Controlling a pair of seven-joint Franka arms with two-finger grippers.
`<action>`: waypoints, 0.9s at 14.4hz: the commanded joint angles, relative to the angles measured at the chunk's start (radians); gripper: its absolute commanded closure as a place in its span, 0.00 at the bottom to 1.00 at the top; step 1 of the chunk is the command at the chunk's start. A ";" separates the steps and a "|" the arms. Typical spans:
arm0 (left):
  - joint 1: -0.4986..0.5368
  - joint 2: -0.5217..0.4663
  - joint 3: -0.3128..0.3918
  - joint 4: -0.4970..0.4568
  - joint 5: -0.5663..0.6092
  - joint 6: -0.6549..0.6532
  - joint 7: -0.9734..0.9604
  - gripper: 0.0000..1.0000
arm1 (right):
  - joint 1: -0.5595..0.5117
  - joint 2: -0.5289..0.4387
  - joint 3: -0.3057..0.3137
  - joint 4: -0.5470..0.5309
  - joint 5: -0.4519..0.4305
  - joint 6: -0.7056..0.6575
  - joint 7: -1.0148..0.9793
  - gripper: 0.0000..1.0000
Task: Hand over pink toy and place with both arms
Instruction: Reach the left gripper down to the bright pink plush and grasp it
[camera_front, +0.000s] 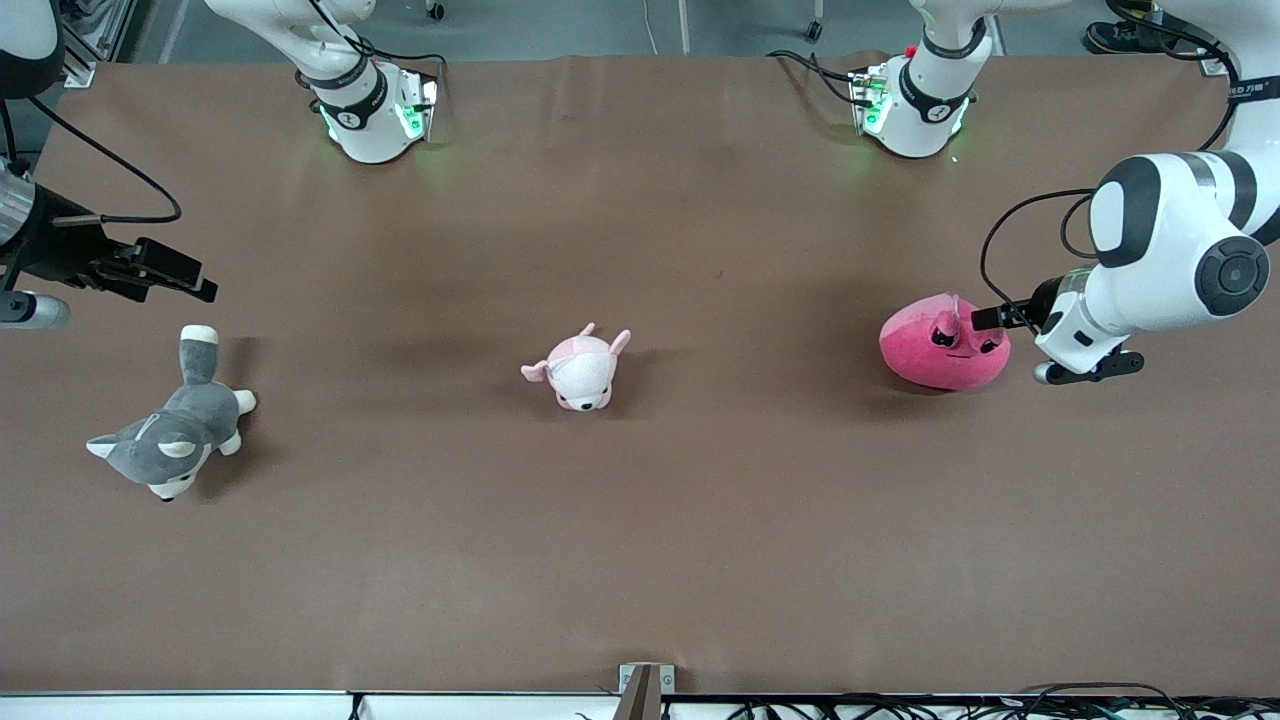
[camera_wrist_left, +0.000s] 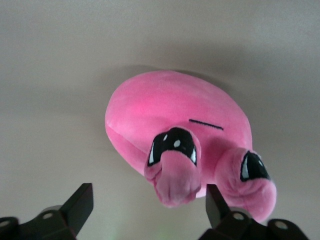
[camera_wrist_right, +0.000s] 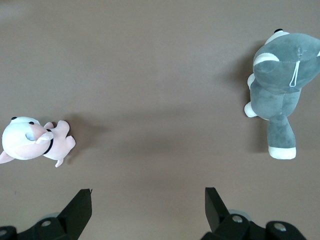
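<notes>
The pink toy (camera_front: 940, 348), a hot-pink rounded plush with dark eyes, lies on the brown table (camera_front: 640, 540) toward the left arm's end. My left gripper (camera_front: 988, 319) is well above the table, beside the pink toy on the side toward the left arm's end, and it is open. In the left wrist view the pink toy (camera_wrist_left: 170, 112) fills the middle. One of its stubby eye bumps reaches toward the gap of my left gripper (camera_wrist_left: 148, 206), and neither finger touches it. My right gripper (camera_front: 192, 279) is open and empty, over the table at the right arm's end, where that arm waits.
A small pale pink-and-white plush (camera_front: 580, 368) lies mid-table and also shows in the right wrist view (camera_wrist_right: 32, 141). A grey-and-white husky plush (camera_front: 175, 425) lies near the right arm's end and also shows in the right wrist view (camera_wrist_right: 282, 82). The arm bases stand along the edge farthest from the front camera.
</notes>
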 joint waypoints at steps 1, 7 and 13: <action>-0.001 0.017 0.001 0.005 -0.015 0.021 -0.025 0.39 | -0.010 0.030 0.004 0.022 0.026 -0.014 0.002 0.00; -0.004 0.023 -0.011 0.010 -0.015 0.028 -0.047 1.00 | 0.002 0.030 0.010 0.022 0.032 -0.014 0.003 0.03; 0.001 -0.034 -0.086 0.053 -0.015 -0.042 -0.203 1.00 | 0.052 0.030 0.012 0.036 0.120 -0.014 0.014 0.20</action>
